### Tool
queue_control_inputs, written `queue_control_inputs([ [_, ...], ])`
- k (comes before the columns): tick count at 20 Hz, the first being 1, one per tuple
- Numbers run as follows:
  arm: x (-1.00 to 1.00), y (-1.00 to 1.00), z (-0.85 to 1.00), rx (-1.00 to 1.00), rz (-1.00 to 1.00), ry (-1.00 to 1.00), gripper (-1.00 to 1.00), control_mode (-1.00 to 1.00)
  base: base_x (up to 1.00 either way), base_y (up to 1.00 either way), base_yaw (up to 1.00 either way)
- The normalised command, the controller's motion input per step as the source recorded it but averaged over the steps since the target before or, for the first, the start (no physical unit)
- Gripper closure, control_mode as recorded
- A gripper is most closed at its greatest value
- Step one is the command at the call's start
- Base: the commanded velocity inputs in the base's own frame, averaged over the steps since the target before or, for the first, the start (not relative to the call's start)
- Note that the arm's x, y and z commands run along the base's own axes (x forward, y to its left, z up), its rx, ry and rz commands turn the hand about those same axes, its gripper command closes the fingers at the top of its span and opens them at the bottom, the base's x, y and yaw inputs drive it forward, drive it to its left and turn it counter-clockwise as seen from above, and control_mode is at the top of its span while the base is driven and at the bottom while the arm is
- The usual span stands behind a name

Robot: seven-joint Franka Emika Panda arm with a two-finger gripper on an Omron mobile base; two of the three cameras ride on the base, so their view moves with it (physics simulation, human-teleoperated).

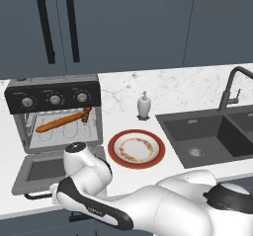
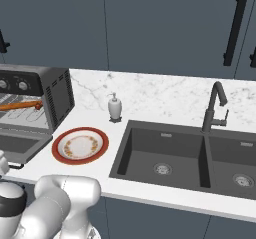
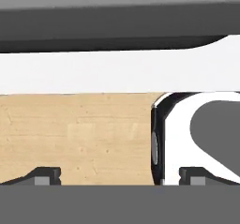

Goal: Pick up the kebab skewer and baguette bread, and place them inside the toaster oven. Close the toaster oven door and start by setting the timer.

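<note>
i see the baguette bread (image 1: 60, 121) and kebab skewer (image 1: 87, 114) on the rack inside the toaster oven (image 1: 54, 112), left of frame. the toaster oven door (image 1: 47, 169) lies dropped open. gripper (image 3: 120, 178) fingertips spread wide apart, holding nothing. empty plate (image 1: 136, 148) centre.

Toaster oven (image 1: 53, 112): boxy grey-and-black unit on the marble counter, black top panel carrying three silver knobs, cavity open.

Toaster oven door (image 1: 47, 170): grey frame, dark glass, dropped flat toward the counter edge; black bar handle on its outer edge.

Baguette bread (image 1: 60, 122): slender orange-brown loaf lying on the wire rack, angled slightly upward to the right.

Kebab skewer (image 1: 87, 115): small red and dark chunks, at the loaf's right end inside the cavity.
</note>
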Motion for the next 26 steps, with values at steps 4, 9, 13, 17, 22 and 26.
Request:
queue_control_inputs([
  [4, 0.26, 0.08, -0.19, 0.00, 0.00, -0.01, -1.00, -1.00, 0.00, 0.00, 0.00],
  [9, 0.30, 0.10, -0.19, 0.00, 0.00, -0.04, -1.00, -1.00, 0.00, 0.00, 0.00],
  [13, 0.26, 0.17, -0.22, 0.00, 0.00, -0.05, -1.00, -1.00, 0.00, 0.00, 0.00],
  [17, 0.18, 0.26, -0.24, 0.00, 0.00, -0.07, -1.00, -1.00, 0.00, 0.00, 0.00],
  [22, 0.20, 0.34, -0.19, 0.00, 0.00, -0.08, -1.00, -1.00, 0.00, 0.00, 0.00],
  [26, 0.25, 0.24, -0.12, 0.00, 0.00, -0.09, -1.00, -1.00, 0.00, 0.00, 0.00],
])
